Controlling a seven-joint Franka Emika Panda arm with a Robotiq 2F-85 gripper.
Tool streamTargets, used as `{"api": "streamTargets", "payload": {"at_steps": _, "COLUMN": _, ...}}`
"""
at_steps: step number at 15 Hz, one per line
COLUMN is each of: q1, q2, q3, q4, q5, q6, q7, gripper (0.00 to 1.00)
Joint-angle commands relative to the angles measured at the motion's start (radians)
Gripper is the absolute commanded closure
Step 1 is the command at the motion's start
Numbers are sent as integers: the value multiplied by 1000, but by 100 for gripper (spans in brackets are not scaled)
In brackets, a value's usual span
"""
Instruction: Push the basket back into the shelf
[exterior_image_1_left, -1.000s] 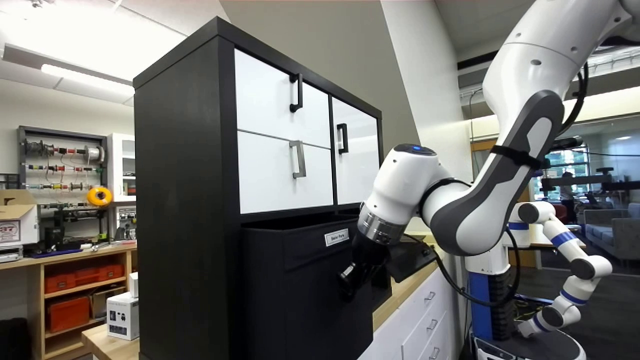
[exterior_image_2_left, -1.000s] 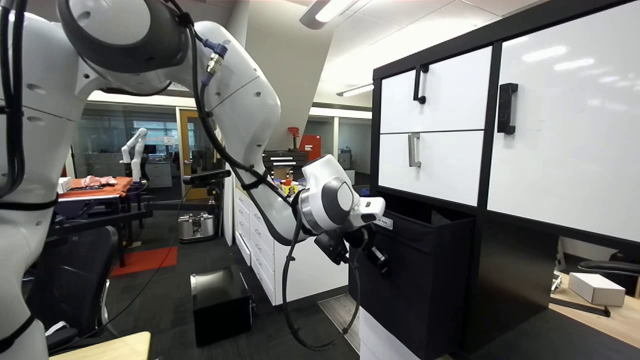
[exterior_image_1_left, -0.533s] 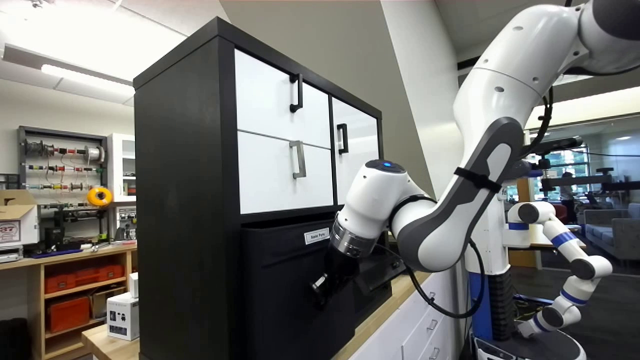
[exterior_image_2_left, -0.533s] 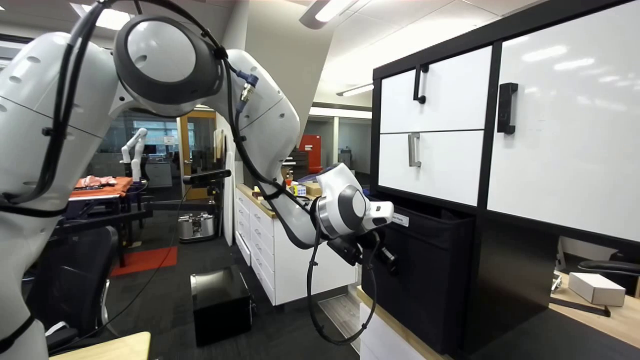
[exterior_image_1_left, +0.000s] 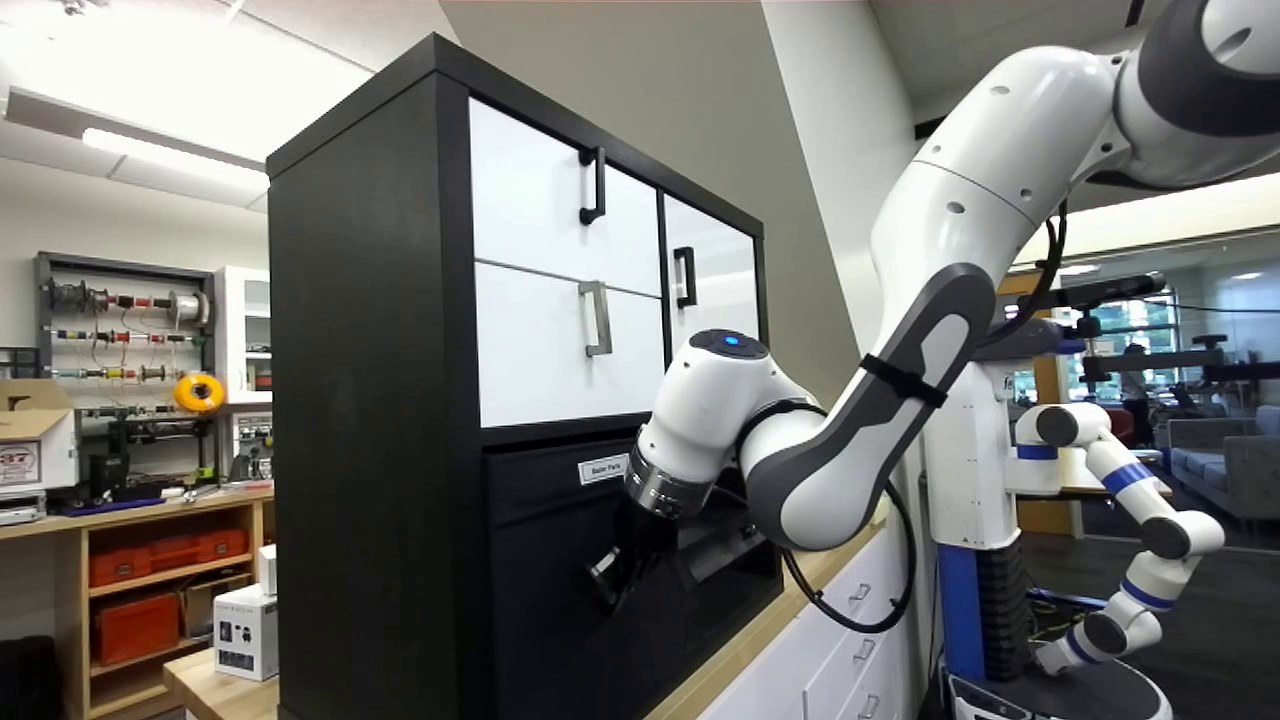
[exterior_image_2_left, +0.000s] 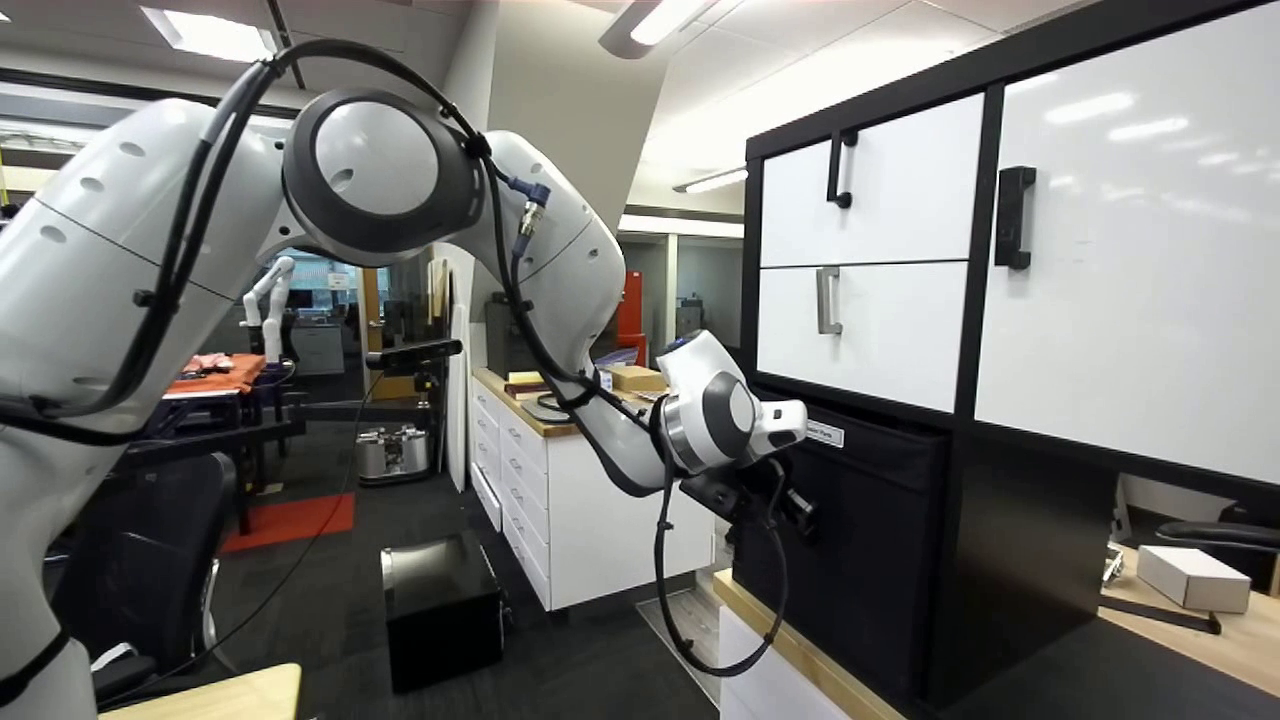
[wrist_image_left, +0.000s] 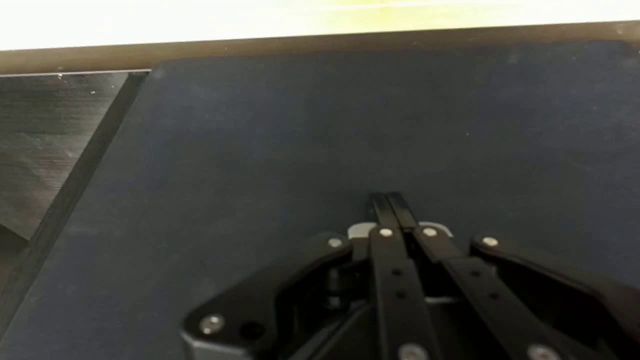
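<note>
Closest, in the wrist view, a black claw (wrist_image_left: 387, 196) reaches in from five o'clock; its two fingers are pressed together, with no visible gap and nothing in their hold. The tips are at, or just short of, the flat dark front of the basket (wrist_image_left: 240, 150); whether they touch cannot be told. In an exterior view the white arm (exterior_image_1_left: 1000, 150) behind the claw extends from two o'clock. In both exterior views the basket stands upright in the lower bay of a tall black shelf (exterior_image_1_left: 360, 400), most of the way in, a small white label (exterior_image_1_left: 603, 469) near its top edge. At twelve o'clock from the basket are two white drawers (exterior_image_1_left: 540, 360); at about one, a taller white panel (exterior_image_2_left: 1140, 260). In an exterior view a wooden counter (exterior_image_2_left: 800, 647) shows at seven o'clock from the basket. Farther off, in an exterior view, a second robot arm (exterior_image_1_left: 1168, 535) is at four o'clock, orange boxes (exterior_image_1_left: 138, 628) at eight, wire spools (exterior_image_1_left: 188, 308) at nine.
</note>
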Motion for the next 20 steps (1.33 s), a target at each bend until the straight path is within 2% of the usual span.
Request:
{"api": "streamTargets", "payload": {"at_steps": 1, "q1": -11, "q2": 76, "q3": 33, "q4": 123, "q5": 20, "q6": -9, "q7": -41, "gripper": 98}}
{"api": "streamTargets", "payload": {"at_steps": 3, "q1": -30, "q2": 61, "q3": 62, "q4": 108, "q5": 35, "q6": -35, "q7": -72, "gripper": 94}}
{"api": "streamTargets", "payload": {"at_steps": 4, "q1": -68, "q2": 30, "q3": 118, "q4": 64, "q5": 72, "q6": -75, "q7": -130, "gripper": 71}}
{"api": "streamTargets", "payload": {"at_steps": 6, "q1": -162, "q2": -29, "q3": 267, "q4": -22, "q5": 194, "q6": -182, "q7": -281, "gripper": 68}}
{"api": "streamTargets", "payload": {"at_steps": 7, "q1": -199, "q2": -40, "q3": 328, "q4": -43, "q5": 247, "q6": -201, "q7": -342, "gripper": 62}}
{"api": "streamTargets", "payload": {"at_steps": 8, "q1": -161, "q2": -64, "q3": 313, "q4": -70, "q5": 379, "q6": -242, "q7": -437, "gripper": 56}}
{"api": "streamTargets", "payload": {"at_steps": 9, "q1": -181, "q2": -73, "q3": 353, "q4": -77, "q5": 456, "q6": -287, "q7": -501, "gripper": 49}}
{"api": "streamTargets", "payload": {"at_steps": 11, "q1": -154, "q2": -114, "q3": 353, "q4": -91, "q5": 634, "q6": -410, "q7": -623, "gripper": 36}}
{"api": "streamTargets", "payload": {"at_steps": 13, "q1": -135, "q2": -165, "q3": 340, "q4": -97, "q5": 739, "q6": -570, "q7": -682, "gripper": 23}}
{"api": "streamTargets", "payload": {"at_steps": 17, "q1": -85, "q2": -255, "q3": 273, "q4": -95, "q5": 798, "q6": -868, "q7": -693, "gripper": 0}}
{"api": "streamTargets", "payload": {"at_steps": 20, "q1": -65, "q2": -328, "q3": 236, "q4": -129, "q5": 789, "q6": -974, "q7": -681, "gripper": 0}}
